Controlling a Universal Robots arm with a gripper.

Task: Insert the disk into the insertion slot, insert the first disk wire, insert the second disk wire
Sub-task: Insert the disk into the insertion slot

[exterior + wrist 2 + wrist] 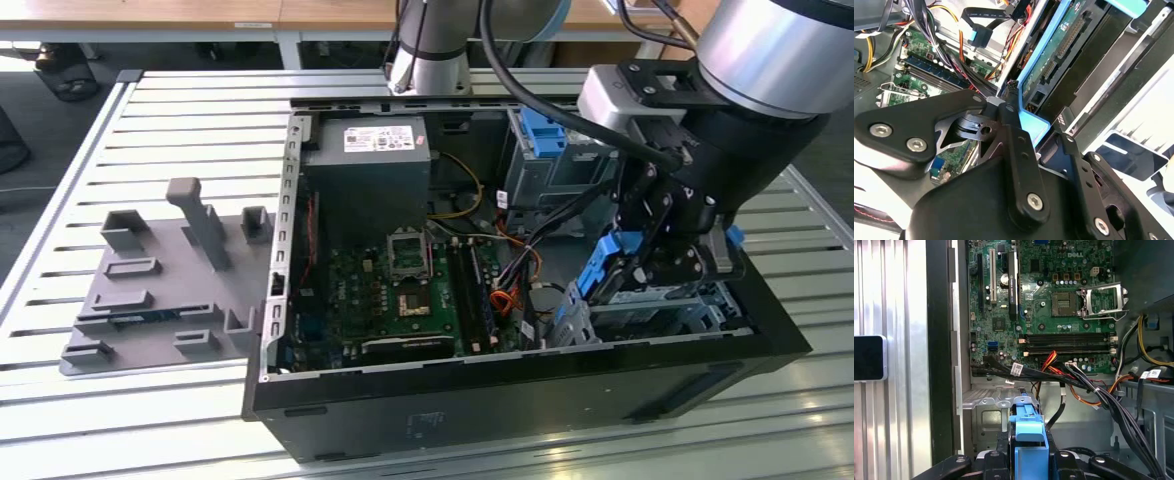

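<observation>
the jaws are clamped on the disk, held on edge above the slot at the exterior view's lower right, where any tilt could jam it on the rim.

Disk half behind pincer

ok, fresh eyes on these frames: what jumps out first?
The pincer, clamped on the blue-framed disk, sits at the grey drive cage in the exterior view's right end of the open computer case. Next come the green motherboard in the case's middle and a grey moulded tray on the slatted table at the exterior view's left.
</observation>
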